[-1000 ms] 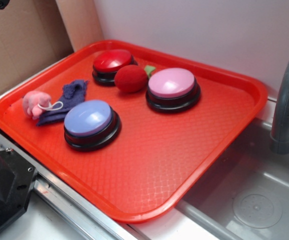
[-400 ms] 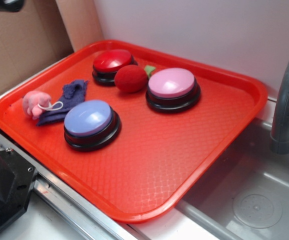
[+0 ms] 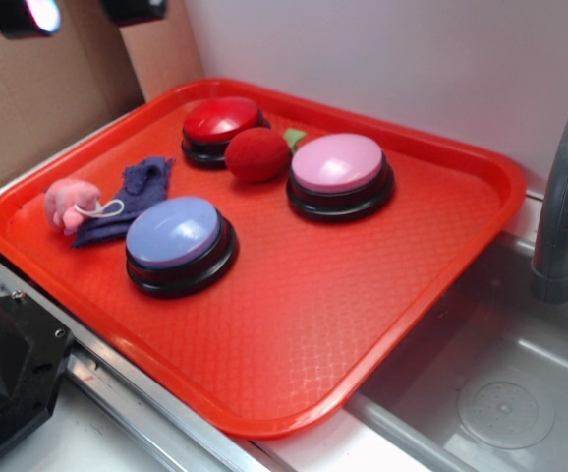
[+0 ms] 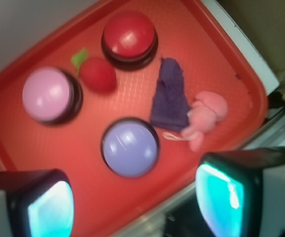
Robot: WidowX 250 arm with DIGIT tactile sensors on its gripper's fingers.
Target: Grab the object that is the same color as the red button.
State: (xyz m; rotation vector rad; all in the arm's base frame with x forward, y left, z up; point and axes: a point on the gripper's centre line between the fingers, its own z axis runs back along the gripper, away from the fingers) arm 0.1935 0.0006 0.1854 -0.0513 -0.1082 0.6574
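Above tray (image 3: 294,334), end effector (image 4: 132,202) open, empty.

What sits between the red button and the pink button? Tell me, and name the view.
The fuzzy red ball with its green leaf lies between the red button and the pink button on the tray. Both views show it, the exterior most sharply.

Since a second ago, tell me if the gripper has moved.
Yes. The gripper has come further into the exterior view, rightward along the top edge, toward the red button.
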